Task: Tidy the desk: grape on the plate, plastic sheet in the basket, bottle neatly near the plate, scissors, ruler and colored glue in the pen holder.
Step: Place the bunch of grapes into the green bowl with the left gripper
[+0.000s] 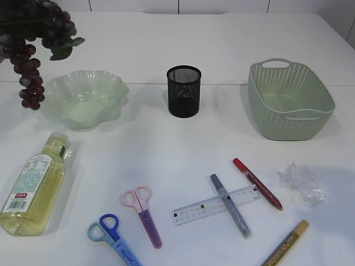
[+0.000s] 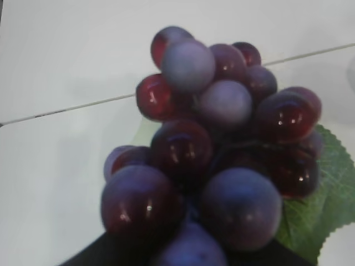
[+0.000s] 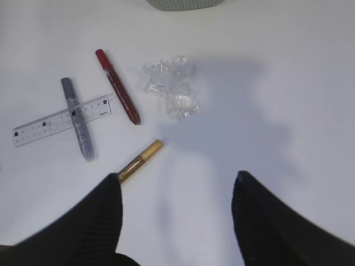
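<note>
My left gripper [image 2: 186, 257] is shut on the dark purple grape bunch [image 2: 222, 149], which hangs in the air up and left of the green plate [image 1: 113, 83] in the exterior view [image 1: 30, 61]. The bottle [image 1: 36, 185] lies on its side at the left. Pink scissors [image 1: 143, 213], blue scissors [image 1: 113, 238], the ruler [image 1: 194, 210] and grey [image 1: 230, 205], red [image 1: 257, 183] and gold [image 1: 285, 244] glue pens lie at the front. The crumpled plastic sheet [image 1: 303, 184] lies at the right. My right gripper [image 3: 176, 183] is open and empty above the table, by the gold pen [image 3: 140, 160].
The black mesh pen holder [image 1: 183, 91] stands at the back middle. The green basket [image 1: 288, 124] stands at the back right; its edge shows in the right wrist view [image 3: 180, 4]. The grey pen lies across the ruler.
</note>
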Robot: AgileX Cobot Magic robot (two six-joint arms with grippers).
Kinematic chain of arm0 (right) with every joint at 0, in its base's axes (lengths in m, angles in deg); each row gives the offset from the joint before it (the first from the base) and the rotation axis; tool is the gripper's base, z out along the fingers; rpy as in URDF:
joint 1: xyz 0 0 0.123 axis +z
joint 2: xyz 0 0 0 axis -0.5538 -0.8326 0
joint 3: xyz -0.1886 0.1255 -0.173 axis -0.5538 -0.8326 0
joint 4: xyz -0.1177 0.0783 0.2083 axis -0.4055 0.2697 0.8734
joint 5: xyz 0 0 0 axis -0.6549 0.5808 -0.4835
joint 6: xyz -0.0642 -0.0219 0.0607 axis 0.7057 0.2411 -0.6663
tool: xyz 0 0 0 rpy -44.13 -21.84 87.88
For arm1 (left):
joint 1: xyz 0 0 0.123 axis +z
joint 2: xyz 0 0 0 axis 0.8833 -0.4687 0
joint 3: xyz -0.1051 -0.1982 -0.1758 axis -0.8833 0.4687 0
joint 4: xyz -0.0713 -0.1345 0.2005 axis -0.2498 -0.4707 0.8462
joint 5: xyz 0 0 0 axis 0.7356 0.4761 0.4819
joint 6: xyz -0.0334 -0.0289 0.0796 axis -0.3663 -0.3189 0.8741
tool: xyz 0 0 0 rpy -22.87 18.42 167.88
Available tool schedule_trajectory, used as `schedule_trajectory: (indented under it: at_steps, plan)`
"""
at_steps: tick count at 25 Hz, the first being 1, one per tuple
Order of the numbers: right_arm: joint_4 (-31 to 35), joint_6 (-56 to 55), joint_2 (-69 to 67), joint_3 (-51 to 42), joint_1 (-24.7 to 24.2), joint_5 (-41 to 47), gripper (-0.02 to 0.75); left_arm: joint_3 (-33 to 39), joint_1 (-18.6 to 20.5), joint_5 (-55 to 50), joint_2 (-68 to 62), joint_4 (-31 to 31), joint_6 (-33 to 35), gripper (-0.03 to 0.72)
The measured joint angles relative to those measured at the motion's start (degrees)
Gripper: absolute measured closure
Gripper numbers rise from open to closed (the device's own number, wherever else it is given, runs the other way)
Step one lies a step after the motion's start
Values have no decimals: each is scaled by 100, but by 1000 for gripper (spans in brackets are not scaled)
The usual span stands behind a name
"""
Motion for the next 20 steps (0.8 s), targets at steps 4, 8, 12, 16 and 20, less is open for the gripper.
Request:
schedule_trajectory:
  at_steps: [4,8,12,16,20]
  plan:
    - [0,0,0,0,0,-14,247,0,44,507,-277,-25,-9,541]
    - [0,0,0,0,0,-14,247,0,44,975,-608,-114,-9,541]
    - [0,0,0,0,0,-14,247,0,44,1541,-919,-165,-9,540]
    - [0,0,0,0,0,-14,247,-9,44,1916,-1181,-178,-9,534]
    - [0,0,0,0,0,-14,247,-9,44,1979,-1468,-308,-9,456]
